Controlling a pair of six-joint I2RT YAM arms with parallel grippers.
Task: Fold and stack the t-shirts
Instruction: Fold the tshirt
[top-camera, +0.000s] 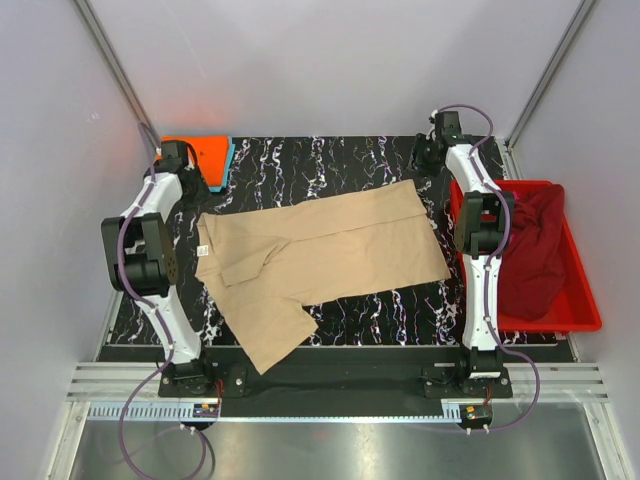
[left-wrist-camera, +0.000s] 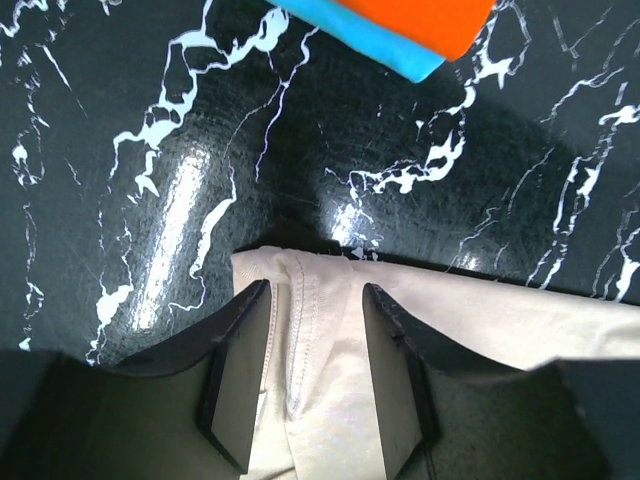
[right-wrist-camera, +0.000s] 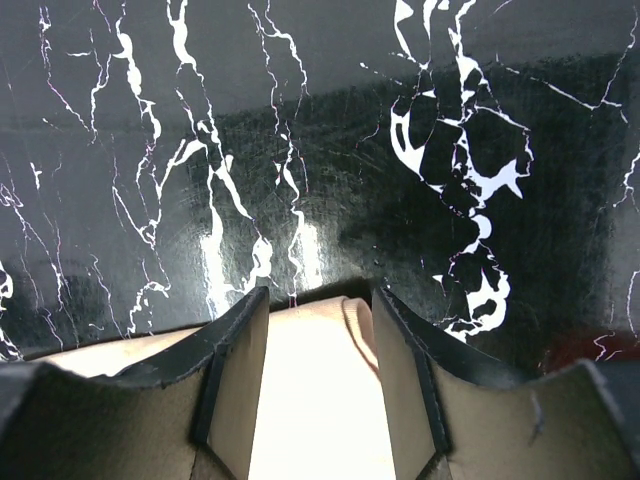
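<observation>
Numbering one each: tan t-shirt (top-camera: 330, 250), orange t-shirt (left-wrist-camera: 410, 15), blue t-shirt (left-wrist-camera: 390, 45), maroon t-shirt (top-camera: 530, 250).

I'm seeing the desk (top-camera: 350, 160) glossy, black marbled, throwing glare. Tan t-shirt (top-camera: 320, 255) is soft matt cloth, stitched seam showing. Red bin (top-camera: 580, 300) is smooth shiny plastic; maroon t-shirt (top-camera: 530, 260) inside, matt cloth.

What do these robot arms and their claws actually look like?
The left arm and right arm are slim white links joined by chunky black joints, with thin purple cables looping alongside. The left gripper and right gripper each have two flat, dark, wedge-shaped fingers.
</observation>
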